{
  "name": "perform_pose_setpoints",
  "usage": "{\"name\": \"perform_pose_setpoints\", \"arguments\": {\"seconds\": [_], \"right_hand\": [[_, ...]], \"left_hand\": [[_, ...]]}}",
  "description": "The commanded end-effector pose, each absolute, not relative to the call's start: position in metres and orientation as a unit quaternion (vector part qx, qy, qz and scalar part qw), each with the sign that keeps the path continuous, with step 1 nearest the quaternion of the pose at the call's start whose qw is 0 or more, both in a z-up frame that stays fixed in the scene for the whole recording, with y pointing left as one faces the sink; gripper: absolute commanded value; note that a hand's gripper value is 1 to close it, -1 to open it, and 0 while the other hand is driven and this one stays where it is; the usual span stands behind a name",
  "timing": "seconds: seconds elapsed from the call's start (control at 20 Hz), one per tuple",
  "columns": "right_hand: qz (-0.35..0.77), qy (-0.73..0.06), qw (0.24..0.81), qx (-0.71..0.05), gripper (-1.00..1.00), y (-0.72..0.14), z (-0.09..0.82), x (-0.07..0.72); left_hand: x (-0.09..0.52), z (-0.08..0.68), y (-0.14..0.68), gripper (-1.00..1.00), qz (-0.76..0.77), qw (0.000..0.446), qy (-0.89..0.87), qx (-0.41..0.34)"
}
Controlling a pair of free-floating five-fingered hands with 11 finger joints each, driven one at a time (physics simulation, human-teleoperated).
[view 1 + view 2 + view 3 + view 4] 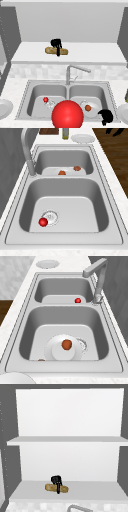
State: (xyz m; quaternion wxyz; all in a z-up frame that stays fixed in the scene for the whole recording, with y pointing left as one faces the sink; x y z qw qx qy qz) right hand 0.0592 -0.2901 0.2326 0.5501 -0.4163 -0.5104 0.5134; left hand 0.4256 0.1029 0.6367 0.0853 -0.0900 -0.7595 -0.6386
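Upper view is showing two shelves; front view is giving the lower shelf [95,53] plus the sink [25,100] below. Left hand [56,44] is sitting over a bread loaf [51,50] lying on that shelf, fingers reaching down across the loaf's middle and touching it; how tightly they are closing, cannot tell. Right hand [106,116] is hanging at the sink's front right edge, fingers curling, holding nothing. Right side view is revealing a plate [57,352] with a brown ball [66,344] in the right basin; left side view is showing a small red ball [43,222] beside the left drain.
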Motion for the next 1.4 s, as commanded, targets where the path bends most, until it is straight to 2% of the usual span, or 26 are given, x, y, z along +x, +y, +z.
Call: {"name": "perform_pose_setpoints", "arguments": {"seconds": [0.0, 0.25, 0.4, 0.6, 0.8, 1.35], "right_hand": [[0.513, -0.510, 0.550, -0.416, 0.00, -0.290, 0.233, 0.059], [0.513, -0.510, 0.550, -0.416, 0.00, -0.290, 0.233, 0.059], [0.513, -0.510, 0.550, -0.416, 0.00, -0.290, 0.233, 0.059], [0.513, -0.510, 0.550, -0.416, 0.00, -0.290, 0.233, 0.059], [0.513, -0.510, 0.550, -0.416, 0.00, -0.290, 0.233, 0.059], [0.513, -0.510, 0.550, -0.416, 0.00, -0.290, 0.233, 0.059]], "left_hand": [[0.435, 0.622, 0.103, 1.00, -0.620, 0.063, -0.777, -0.091], [0.460, 0.597, 0.102, 1.00, -0.602, 0.049, -0.793, -0.081], [0.473, 0.592, 0.112, 1.00, -0.592, 0.036, -0.798, -0.106], [0.497, 0.601, 0.124, 1.00, -0.590, -0.004, -0.790, -0.168], [0.509, 0.597, 0.126, 1.00, -0.578, -0.020, -0.794, -0.187], [0.508, 0.561, 0.142, 1.00, -0.531, -0.015, -0.819, -0.215]]}}
